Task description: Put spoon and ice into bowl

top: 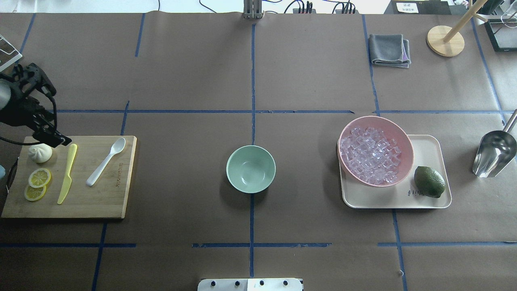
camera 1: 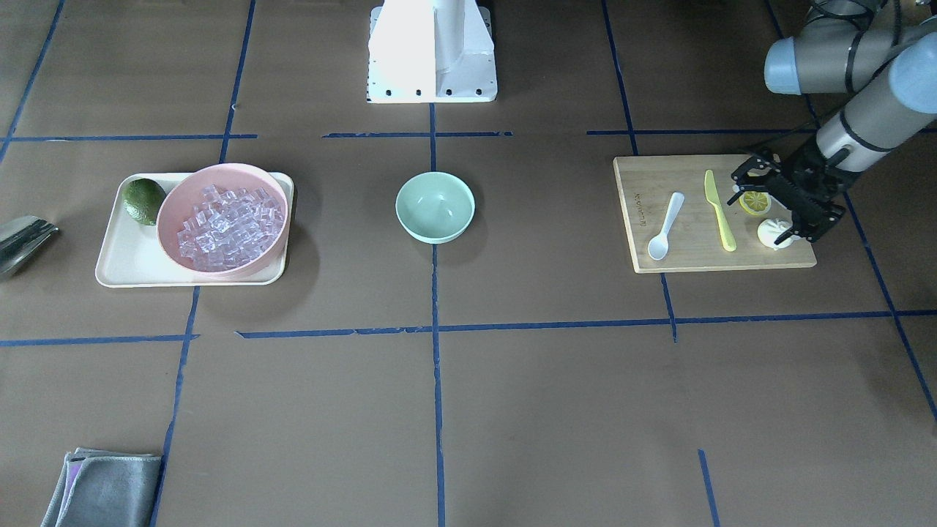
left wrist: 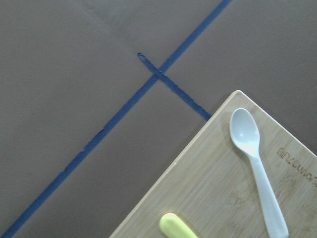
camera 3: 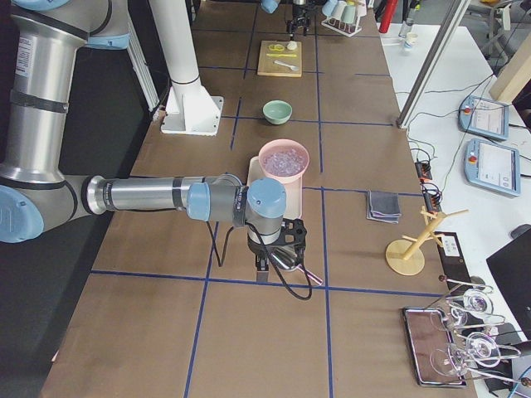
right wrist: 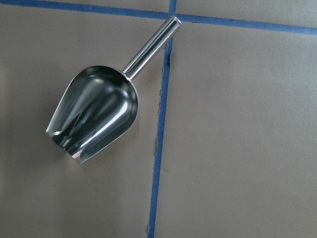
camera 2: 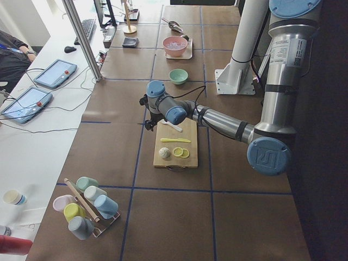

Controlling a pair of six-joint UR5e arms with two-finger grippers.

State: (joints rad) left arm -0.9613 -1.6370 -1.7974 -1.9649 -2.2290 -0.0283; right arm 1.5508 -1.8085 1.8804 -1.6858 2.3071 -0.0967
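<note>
1. Front-facing: the left gripper (camera 1: 761,212) hangs empty with jaws spread over the cutting board (camera 1: 695,256), above a lemon slice (camera 1: 754,203) and a bun (camera 1: 770,234). The knife (camera 1: 719,212) lies between it and the spoon (camera 1: 665,227).
2. Overhead: the mint-green bowl (top: 251,169) sits well apart, with bare paper between. The ice (top: 371,155) fills the pink bowl (top: 410,141) beyond it.
3. Exterior left: the near arm reaches over the board's far end, with open table around it.
4. Exterior right: the right gripper (camera 3: 286,245) hovers over a steel scoop (camera 3: 280,260). Its jaws stand wide open.
5. Left wrist: the spoon's scoop end lies near the board's corner.
6. Right wrist: the scoop lies directly below, its handle reaching a blue tape line (right wrist: 159,148).
</note>
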